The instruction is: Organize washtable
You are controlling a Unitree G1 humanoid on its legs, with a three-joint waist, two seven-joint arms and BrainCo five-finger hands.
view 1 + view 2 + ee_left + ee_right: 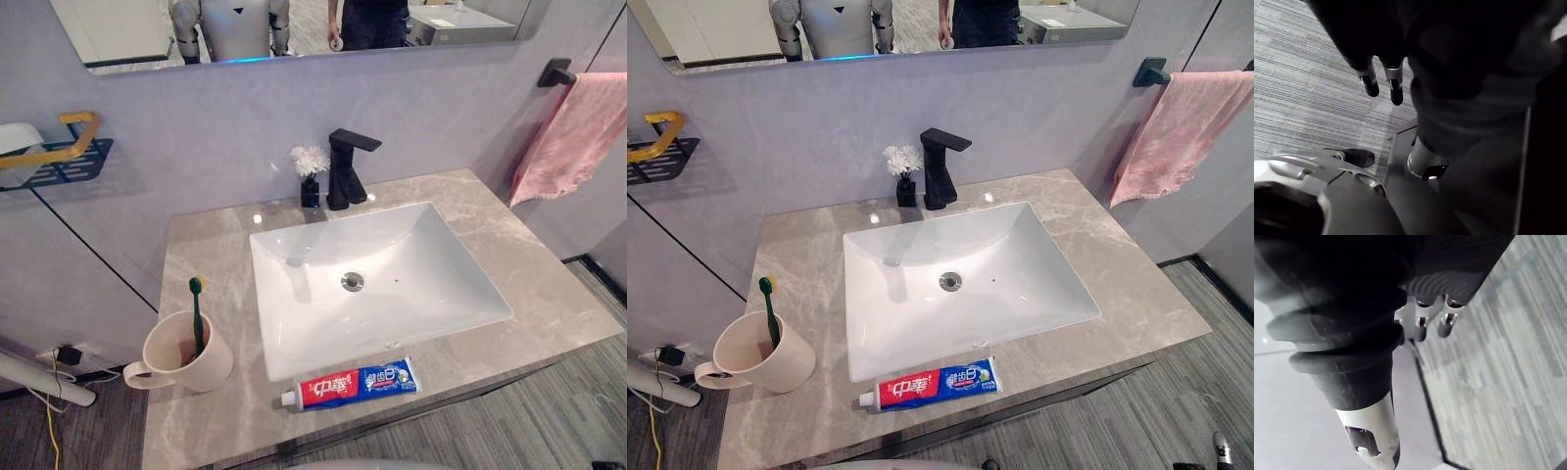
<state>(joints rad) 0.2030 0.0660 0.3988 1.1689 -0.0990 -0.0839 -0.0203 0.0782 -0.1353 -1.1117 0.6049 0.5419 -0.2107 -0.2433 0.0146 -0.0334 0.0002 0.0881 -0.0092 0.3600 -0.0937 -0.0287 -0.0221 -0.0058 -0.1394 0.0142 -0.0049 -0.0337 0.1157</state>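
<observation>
A beige cup (181, 357) stands at the front left of the marble washtable (534, 279), with a green toothbrush (197, 313) upright in it. A red and blue toothpaste tube (353, 384) lies flat along the front edge, just before the white sink (284, 328). My left hand (1371, 81) hangs over the grey floor, fingers relaxed and holding nothing. My right hand (1420, 328) hangs beside a wall panel, also relaxed and holding nothing.
A black faucet (345, 166) and a small black vase of white flowers (310, 174) stand behind the sink. A pink towel (578, 132) hangs on a rail at the right. A dark wall shelf (54, 162) with a yellow rail sits at the left.
</observation>
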